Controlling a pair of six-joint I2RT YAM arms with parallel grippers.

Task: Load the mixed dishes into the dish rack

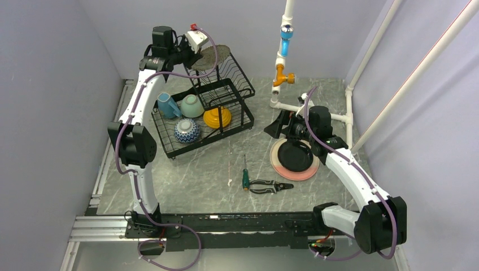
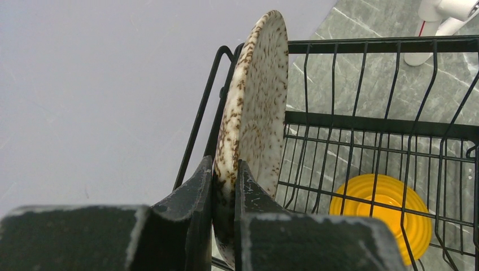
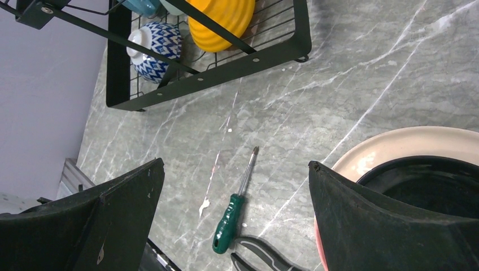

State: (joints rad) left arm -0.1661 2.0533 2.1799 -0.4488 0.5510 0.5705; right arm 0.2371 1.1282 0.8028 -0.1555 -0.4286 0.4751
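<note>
My left gripper (image 1: 199, 55) is shut on the rim of the speckled grey plate (image 2: 254, 101), holding it on edge at the far end of the raised basket of the black wire dish rack (image 1: 226, 127). The light blue mug (image 1: 166, 104), mint-green bowl (image 1: 192, 105), orange bowl (image 1: 217, 117) and blue-white zigzag bowl (image 1: 186, 130) sit in the lower tray. The black plate (image 1: 295, 155) lies on the pink-cream plate (image 1: 294, 173) on the table. My right gripper (image 1: 281, 126) is open and empty above their far left edge.
A green-handled screwdriver (image 3: 231, 214) and black pliers (image 3: 265, 259) lie on the table in front of the rack. A white pipe frame with an orange fitting (image 1: 282, 76) stands behind the right arm. Grey walls close in on both sides.
</note>
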